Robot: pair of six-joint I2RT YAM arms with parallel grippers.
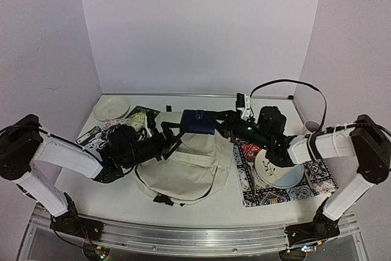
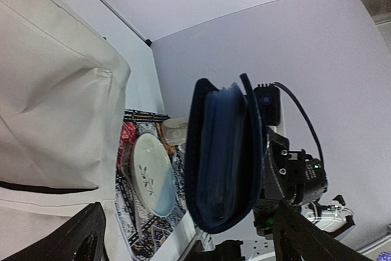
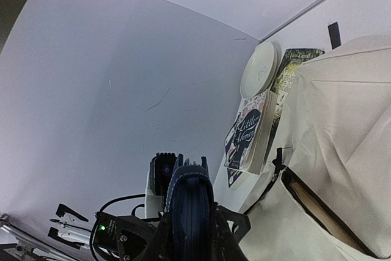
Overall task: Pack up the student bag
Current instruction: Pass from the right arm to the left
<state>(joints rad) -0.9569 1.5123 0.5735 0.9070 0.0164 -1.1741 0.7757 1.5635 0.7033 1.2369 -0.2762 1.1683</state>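
The cream student bag [image 1: 183,166] lies flat in the middle of the table and shows as pale fabric in both wrist views [image 2: 49,90] [image 3: 333,126]; a dark slit of its opening [image 3: 317,209] faces the right wrist camera. A navy blue zip case [image 1: 197,121] hangs in the air above the bag's far edge. My right gripper [image 1: 220,125] [image 3: 192,224] is shut on the navy case [image 3: 192,200]. My left gripper [image 1: 170,134] [image 2: 189,230] stands wide open, its fingers [image 2: 85,236] either side of the case [image 2: 223,157] without touching it.
A white plate [image 1: 110,108] and several books [image 1: 131,120], one titled Little Women [image 3: 247,132], lie at the back left. A patterned mat [image 1: 317,172] on the right carries a leaf-print plate [image 1: 278,166]. A cup [image 1: 311,126] stands behind it.
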